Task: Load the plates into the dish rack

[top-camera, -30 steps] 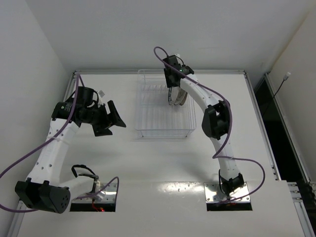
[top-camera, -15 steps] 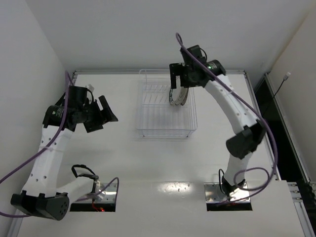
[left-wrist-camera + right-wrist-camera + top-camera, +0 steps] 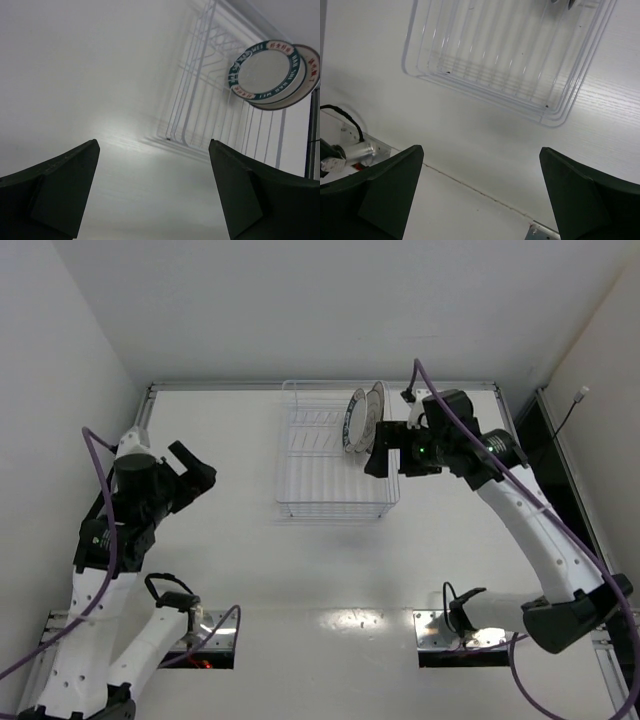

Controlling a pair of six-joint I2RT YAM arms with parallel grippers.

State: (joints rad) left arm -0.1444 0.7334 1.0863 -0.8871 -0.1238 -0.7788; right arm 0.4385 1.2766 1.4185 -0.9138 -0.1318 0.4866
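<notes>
Clear dish rack (image 3: 300,508) is sat on white table (image 3: 200,560), far-centre. Teal lettered-rim plate (image 3: 267,70) is stood on edge in rack's far-right corner, w/ 2nd plate (image 3: 312,70) tucked just behind. L gripper (image 3: 195,465) is spread wide, nothing held, well left of rack. R gripper (image 3: 378,450) likewise wide, unloaded, just beside rack's right side.

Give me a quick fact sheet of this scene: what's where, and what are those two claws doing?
Rack: clear rectangular dish rack on the white table
Plates seen: at least two, standing on edge in the rack's far right corner
Front plate: round white plate with a teal lettered rim
Behind it: round plate with a brown edge, mostly hidden
Claws: left gripper open, empty; right gripper open, empty, near the rack's right edge
</notes>
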